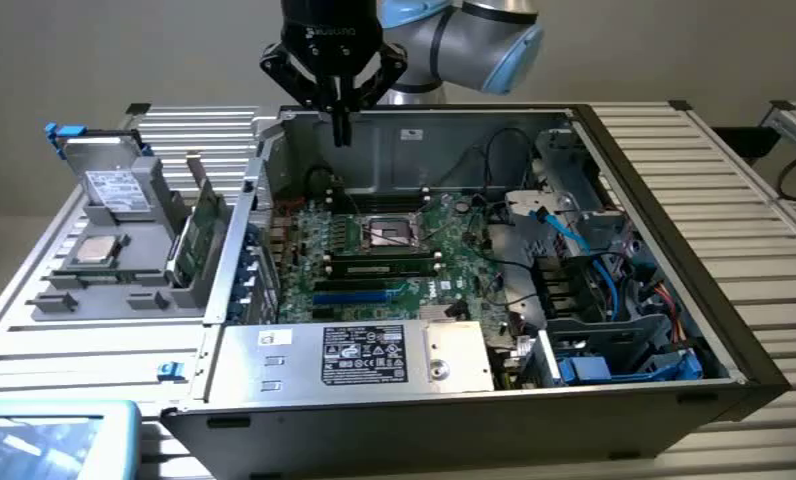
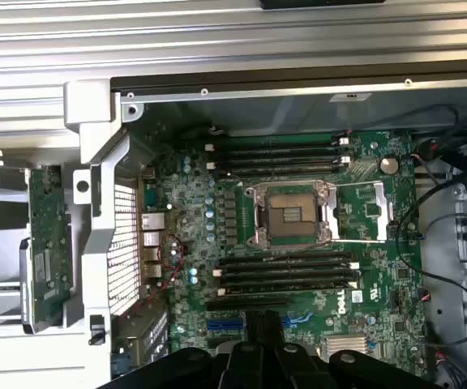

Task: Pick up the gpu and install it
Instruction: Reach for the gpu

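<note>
Gripper (image 1: 341, 130) is hovering over the computer case (image 1: 738, 345), jaws pressed together, holding nothing. The gpu (image 1: 201, 235) is standing edgewise in the side rack (image 1: 105, 300); probably light, stiff, fragile: grip its top edge.

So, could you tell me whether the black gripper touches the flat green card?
Apart: the exterior view shows the gripper over the computer case, clear of the card in its grey holder.

Grey wall (image 1: 91, 50); ribbed metal tabletop (image 1: 718, 180)
</note>
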Motion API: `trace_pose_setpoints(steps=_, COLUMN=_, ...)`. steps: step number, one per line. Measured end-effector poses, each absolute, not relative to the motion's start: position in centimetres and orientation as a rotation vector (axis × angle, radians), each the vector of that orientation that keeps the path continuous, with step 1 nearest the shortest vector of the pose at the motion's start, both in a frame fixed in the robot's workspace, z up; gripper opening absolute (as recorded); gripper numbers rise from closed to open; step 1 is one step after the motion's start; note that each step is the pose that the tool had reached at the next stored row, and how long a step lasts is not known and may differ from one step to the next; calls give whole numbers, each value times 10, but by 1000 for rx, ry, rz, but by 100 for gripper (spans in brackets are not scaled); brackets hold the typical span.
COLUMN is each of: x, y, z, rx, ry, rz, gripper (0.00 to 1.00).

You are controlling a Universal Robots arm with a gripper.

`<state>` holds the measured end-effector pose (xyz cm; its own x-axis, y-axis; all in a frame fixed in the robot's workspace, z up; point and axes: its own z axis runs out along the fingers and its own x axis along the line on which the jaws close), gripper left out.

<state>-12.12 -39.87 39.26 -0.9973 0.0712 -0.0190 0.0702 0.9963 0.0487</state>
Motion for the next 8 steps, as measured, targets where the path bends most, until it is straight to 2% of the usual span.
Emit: trace_pose_setpoints(steps=8, x=-125, y=-399, z=393, rx=110, ry=3118, rz=75, gripper=12)
